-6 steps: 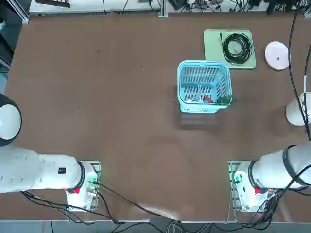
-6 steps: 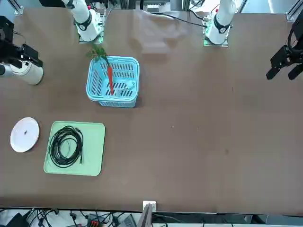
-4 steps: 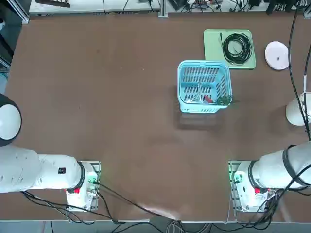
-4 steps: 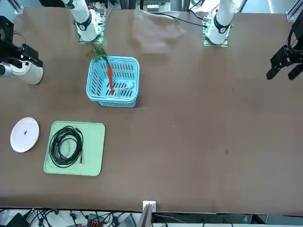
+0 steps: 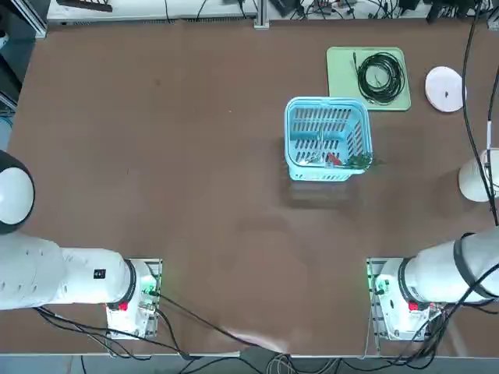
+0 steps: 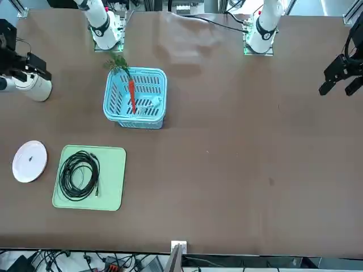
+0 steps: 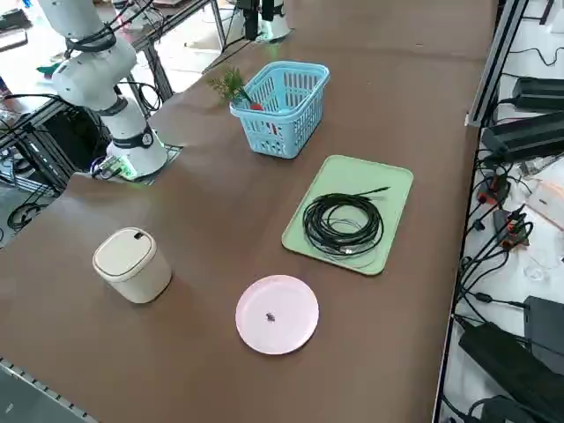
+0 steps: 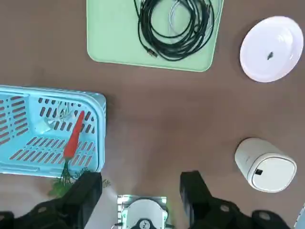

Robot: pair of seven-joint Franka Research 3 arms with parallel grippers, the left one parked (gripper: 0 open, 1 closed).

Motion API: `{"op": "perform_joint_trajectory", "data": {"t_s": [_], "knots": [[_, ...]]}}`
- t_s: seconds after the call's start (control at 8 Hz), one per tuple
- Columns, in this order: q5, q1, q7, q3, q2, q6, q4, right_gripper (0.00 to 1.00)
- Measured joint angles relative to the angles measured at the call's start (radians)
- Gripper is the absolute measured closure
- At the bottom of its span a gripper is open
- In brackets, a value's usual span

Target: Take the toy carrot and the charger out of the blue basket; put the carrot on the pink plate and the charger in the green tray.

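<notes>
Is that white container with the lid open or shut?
Shut: in the right side view, the lid sits flat across the top of the upright white container.

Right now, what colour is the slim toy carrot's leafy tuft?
Green; it shows best in the front view.

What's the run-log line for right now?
right claw: open, holding nothing | carrot: in blue basket | pink plate: no carrot on it | green tray: holds coiled black cable
</notes>
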Motion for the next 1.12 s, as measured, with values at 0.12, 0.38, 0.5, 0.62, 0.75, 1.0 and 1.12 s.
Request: {"op": "perform_joint_trajectory", "data": {"t_s": [0.12,0.38,0.5,0.62,0.75,1.0,1.12], "knots": [[0.002,0.004,0.000,0.004,0.000,-0.012,-0.019,0.00],[0.020,0.027,0.003,0.009,-0.014,-0.005,-0.086,0.00],[0.025,0.050,0.030,0.011,-0.043,0.030,-0.145,0.00],[0.027,0.075,0.072,0.012,-0.090,0.090,-0.228,0.00],[0.029,0.106,0.127,0.014,-0.147,0.166,-0.328,0.00],[0.031,0.211,0.278,0.018,-0.229,0.325,-0.515,0.00],[0.031,0.265,0.343,0.020,-0.242,0.400,-0.587,0.00]]}}
